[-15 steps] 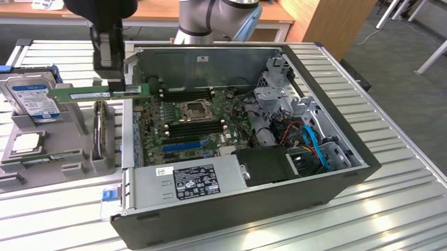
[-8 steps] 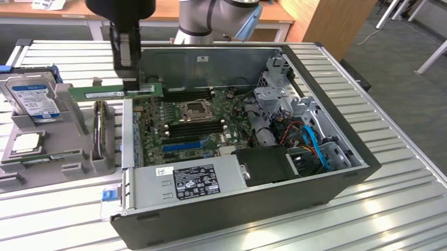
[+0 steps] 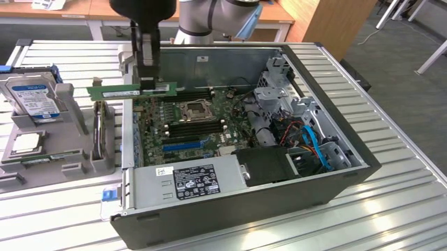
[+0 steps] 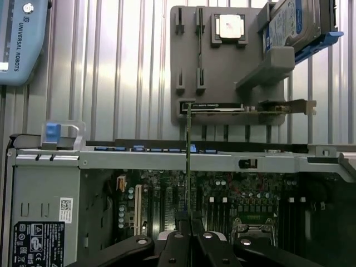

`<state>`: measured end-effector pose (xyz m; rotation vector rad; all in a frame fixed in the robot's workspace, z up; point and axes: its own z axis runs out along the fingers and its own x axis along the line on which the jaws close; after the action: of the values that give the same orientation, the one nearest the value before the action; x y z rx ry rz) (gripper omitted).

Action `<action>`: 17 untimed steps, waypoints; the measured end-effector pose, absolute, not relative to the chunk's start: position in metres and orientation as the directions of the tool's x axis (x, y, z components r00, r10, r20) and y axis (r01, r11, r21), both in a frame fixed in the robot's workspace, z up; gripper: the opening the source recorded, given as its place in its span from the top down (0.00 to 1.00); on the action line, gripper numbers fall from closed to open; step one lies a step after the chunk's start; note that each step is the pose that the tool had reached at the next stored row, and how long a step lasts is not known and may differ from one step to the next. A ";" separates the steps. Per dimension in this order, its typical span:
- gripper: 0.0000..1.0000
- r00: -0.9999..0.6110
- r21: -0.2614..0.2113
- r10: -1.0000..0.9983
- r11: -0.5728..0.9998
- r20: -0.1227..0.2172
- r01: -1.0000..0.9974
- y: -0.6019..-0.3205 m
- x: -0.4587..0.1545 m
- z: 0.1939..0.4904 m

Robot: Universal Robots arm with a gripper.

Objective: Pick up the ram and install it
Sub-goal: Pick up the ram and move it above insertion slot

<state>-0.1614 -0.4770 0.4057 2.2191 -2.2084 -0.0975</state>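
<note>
- Your counter (image 3: 405, 219) carries the open computer case (image 3: 279, 219), which lies on its side.
- Grey holder (image 3: 77, 170) sits beside the case on the exterior view's left, with a hard drive (image 3: 31, 97) standing in it.
- Ram (image 3: 115, 92) is in the air, level, over the case's wall nearest that holder.
- Your jaws pinch the ram, closed narrow on it.

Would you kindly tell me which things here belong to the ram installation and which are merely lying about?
For the job: ram, gripped in the shut fingers; black memory slots; open computer case.
Lying about: hard drive; processor; grey holder; power supply.
</note>
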 end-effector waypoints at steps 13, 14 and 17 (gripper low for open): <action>0.89 0.004 0.051 -0.999 -0.006 -0.038 -0.999 -0.477 -0.122 0.406; 0.89 0.004 0.051 -0.999 -0.006 -0.038 -0.999 -0.477 -0.119 0.406; 0.89 0.004 0.051 -0.999 -0.006 -0.038 -0.999 -0.477 -0.111 0.406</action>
<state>-0.1107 -0.4770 0.4057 2.2189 -2.2084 -0.0978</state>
